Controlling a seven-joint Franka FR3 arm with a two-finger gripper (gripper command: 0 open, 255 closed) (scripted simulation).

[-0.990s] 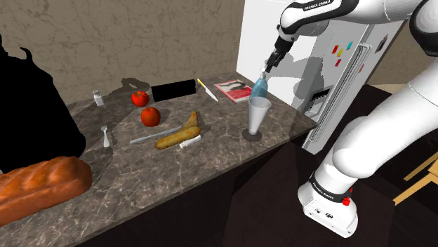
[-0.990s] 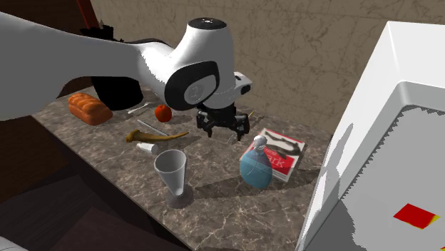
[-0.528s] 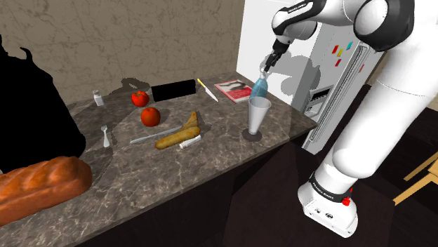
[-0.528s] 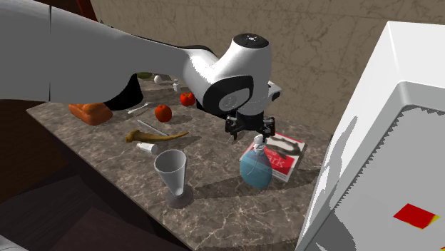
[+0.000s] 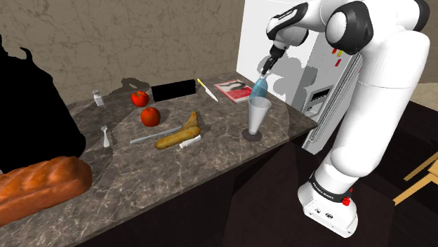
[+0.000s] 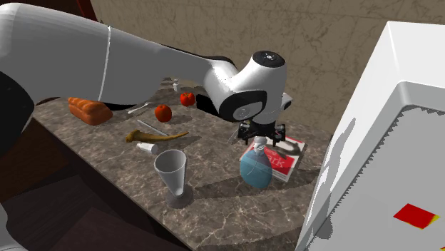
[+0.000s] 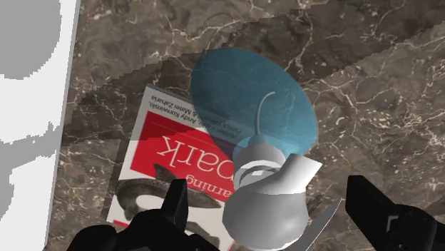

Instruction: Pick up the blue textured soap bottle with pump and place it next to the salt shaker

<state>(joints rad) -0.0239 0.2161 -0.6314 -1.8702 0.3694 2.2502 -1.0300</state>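
Hand [image 6: 260, 140] hangs straight over the soap bottle [image 6: 255, 170], open: in the wrist view its two black fingers [image 7: 178, 203] stand wide apart with the bottle's grey pump head [image 7: 267, 200] between them, and neither one touches it. The bottle itself has a rounded, see-through blue body and stands upright on the dark marbled table [image 5: 224, 161], near the end by the white fridge [image 5: 323, 84]. Its base sits at the corner of a red and white book [image 7: 171, 164] lying flat; whether the two touch cannot be told. A grey stemmed cup [image 5: 258, 116] stands near the bottle, closer to the table's front edge. The salt shaker [image 5: 98, 97], small and pale, is well apart from the bottle, toward the shoulder view's left and close to the wall. Between them lie two red fruits [image 5: 150, 116] and a black box [image 5: 173, 89], and a loaf of bread [image 5: 42, 184] rests at the shoulder view's lower left.
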